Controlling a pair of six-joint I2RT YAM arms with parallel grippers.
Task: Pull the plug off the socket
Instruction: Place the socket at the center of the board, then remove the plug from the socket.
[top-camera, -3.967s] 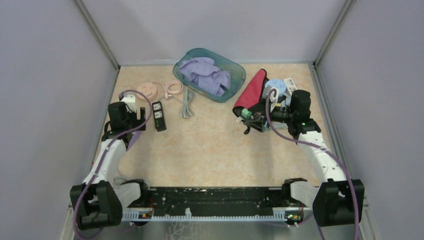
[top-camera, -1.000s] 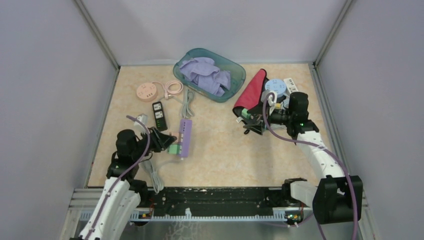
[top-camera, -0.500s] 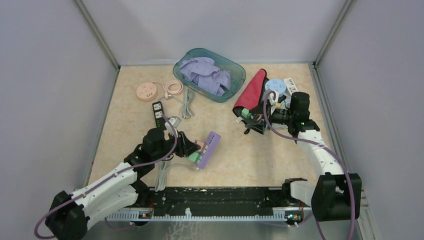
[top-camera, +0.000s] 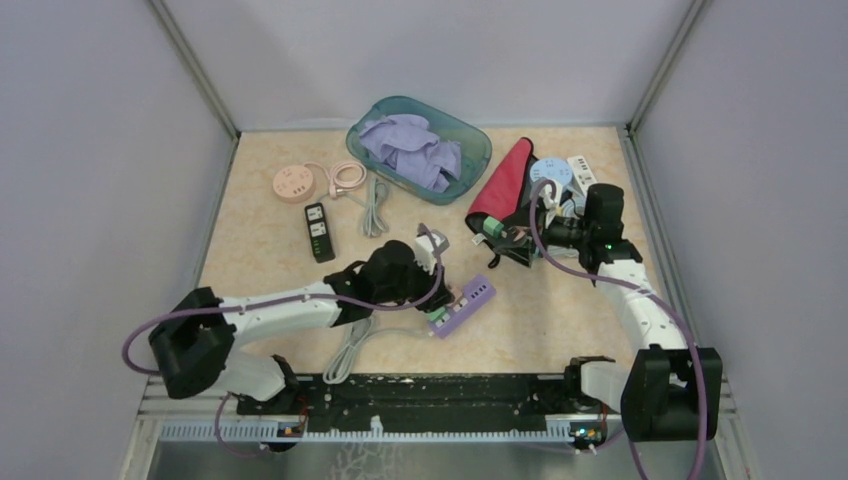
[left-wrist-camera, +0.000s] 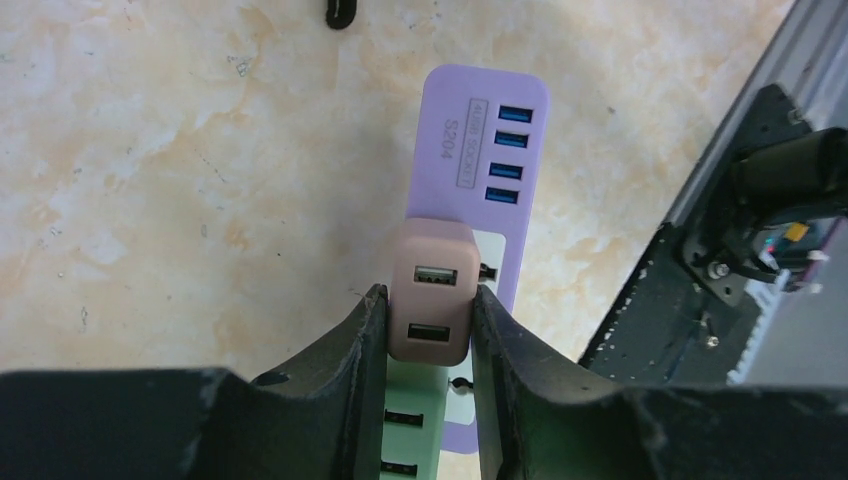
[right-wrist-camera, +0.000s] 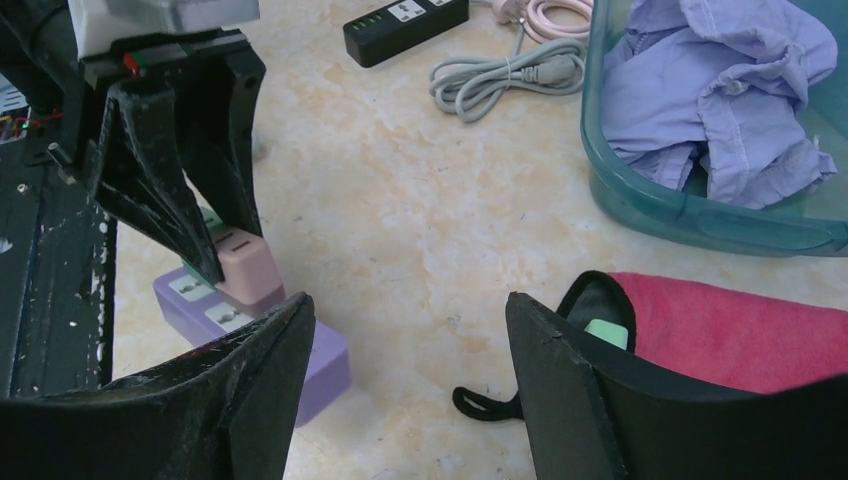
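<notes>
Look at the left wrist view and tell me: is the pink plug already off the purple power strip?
No, the pink plug sits seated on the purple power strip, pinched by the left gripper.

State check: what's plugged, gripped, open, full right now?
pink plug: seated in purple power strip, not pulled
green plug: seated in the same strip
left gripper: shut on pink plug
right gripper: open, empty
grey cable: coiled, unplugged
teal basin: holds purple clothing
</notes>
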